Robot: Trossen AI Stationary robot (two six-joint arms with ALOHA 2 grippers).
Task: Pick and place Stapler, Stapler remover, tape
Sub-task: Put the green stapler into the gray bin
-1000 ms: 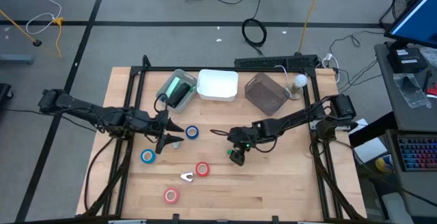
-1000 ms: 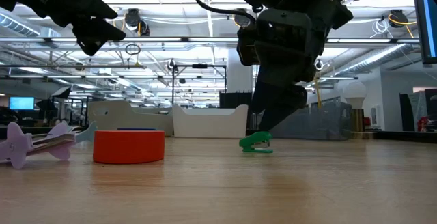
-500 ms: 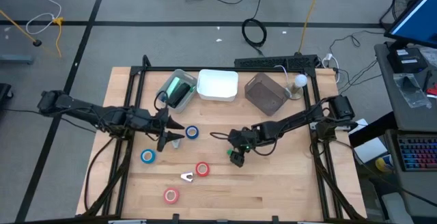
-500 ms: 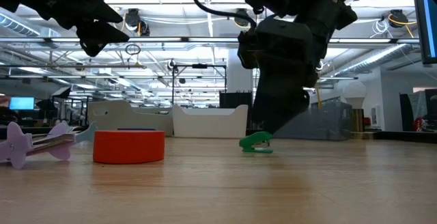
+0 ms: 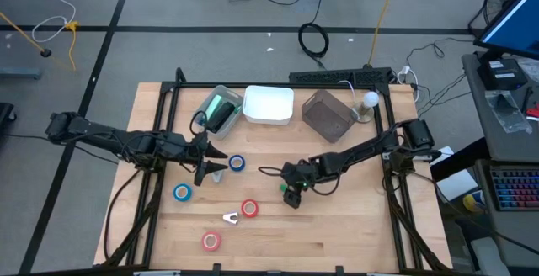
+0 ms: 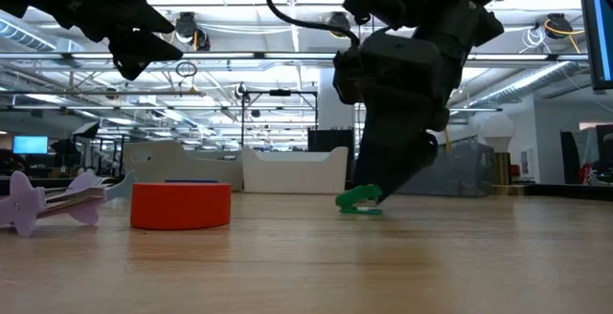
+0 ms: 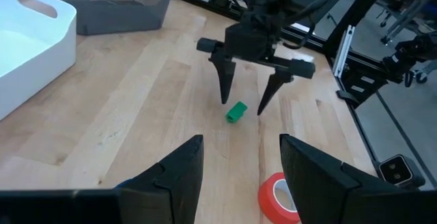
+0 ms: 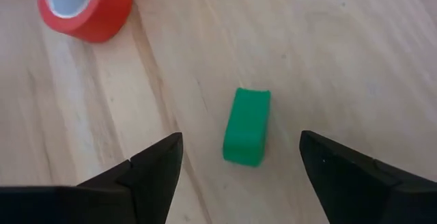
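A small green stapler lies on the wood near the table's middle [image 5: 285, 187]. My right gripper [image 8: 240, 138] hangs over it, open and pointing down, one finger on either side without touching [image 7: 242, 106]. My left gripper [image 5: 208, 167] hovers open and empty left of centre, beside a blue tape roll [image 5: 237, 163]. A second blue roll [image 5: 182, 193], a red roll [image 5: 249, 209] and a pink-red roll [image 5: 210, 241] lie flat on the table. A pale purple tool with metal prongs [image 6: 57, 199] lies near the red roll [image 6: 181, 205].
Along the far edge stand a clear bin [image 5: 217, 110] holding a dark and green object, a white bin [image 5: 268, 105] and a grey bin [image 5: 328, 114]. A black frame [image 5: 160, 133] borders the table on both sides. Bare wood lies toward the near right.
My right gripper has come down a little toward the green piece, staying open. The left arm and the tape rolls have kept still.
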